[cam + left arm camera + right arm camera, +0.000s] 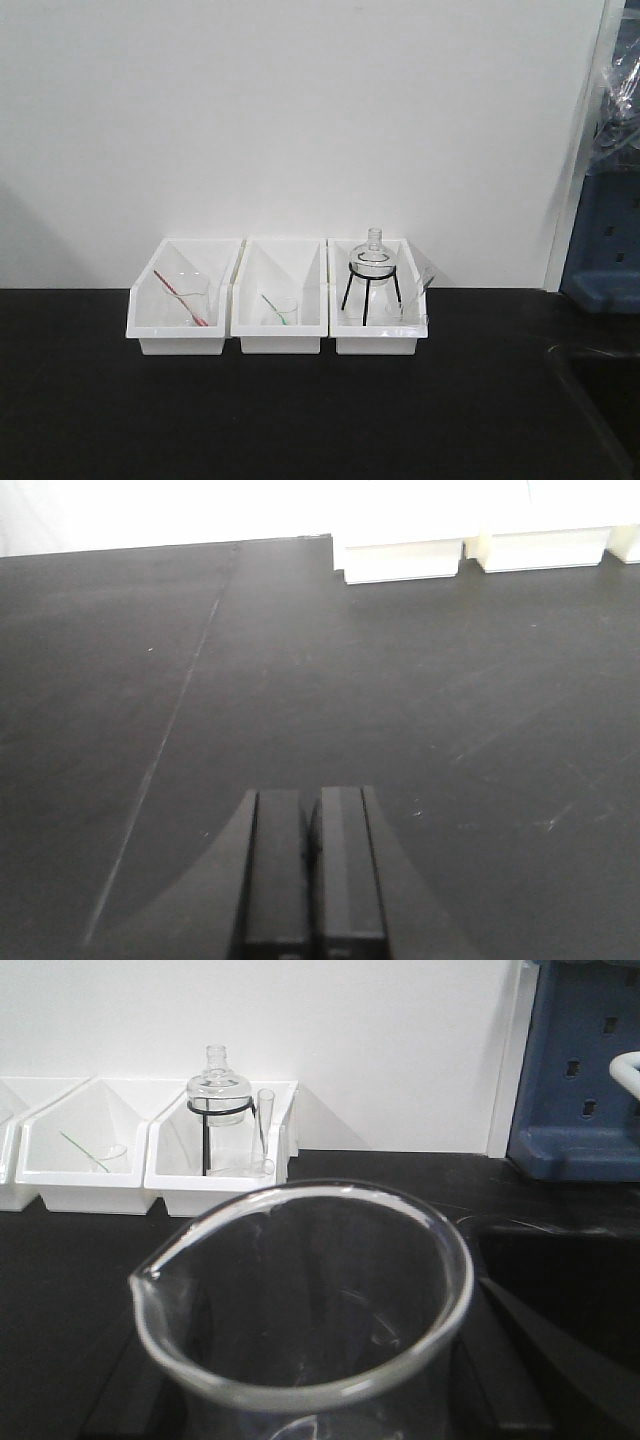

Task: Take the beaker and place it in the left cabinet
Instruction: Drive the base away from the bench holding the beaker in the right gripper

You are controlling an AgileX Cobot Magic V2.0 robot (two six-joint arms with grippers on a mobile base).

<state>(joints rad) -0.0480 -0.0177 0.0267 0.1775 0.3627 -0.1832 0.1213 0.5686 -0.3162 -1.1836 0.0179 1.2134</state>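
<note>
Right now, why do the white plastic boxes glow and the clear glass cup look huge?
Left wrist view: white plastic bins overexposed above the dark tabletop. Right wrist view: clear glass beaker sits near the lens, looming large, rim glinting.

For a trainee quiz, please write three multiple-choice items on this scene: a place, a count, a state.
1. Front view: which bin holds the round flask? A left, B middle, C right.
2. How many white bins? A two, B three, C four.
3. The left gripper is: A wide open, B shut, C holding a rod.
Answers: 1C, the flask stands in the rightmost bin; 2B, three side by side; 3B, its fingers touch, nothing between.
</note>
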